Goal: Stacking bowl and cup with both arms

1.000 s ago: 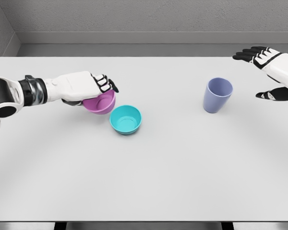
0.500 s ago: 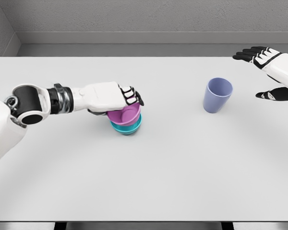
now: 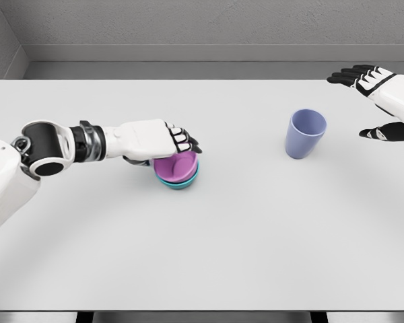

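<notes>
On the white counter (image 3: pixel 209 242), left of centre, a pink plastic bowl (image 3: pixel 176 165) sits nested inside a teal plastic bowl (image 3: pixel 178 182), only the teal rim showing beneath it. The left hand (image 3: pixel 151 140) lies over the pink bowl's far-left rim, fingers curled around it in a grasp. To the right stands a lavender plastic cup (image 3: pixel 305 133), upright and alone. The right hand (image 3: pixel 380 101) hovers just right of the cup, fingers spread wide, holding nothing.
</notes>
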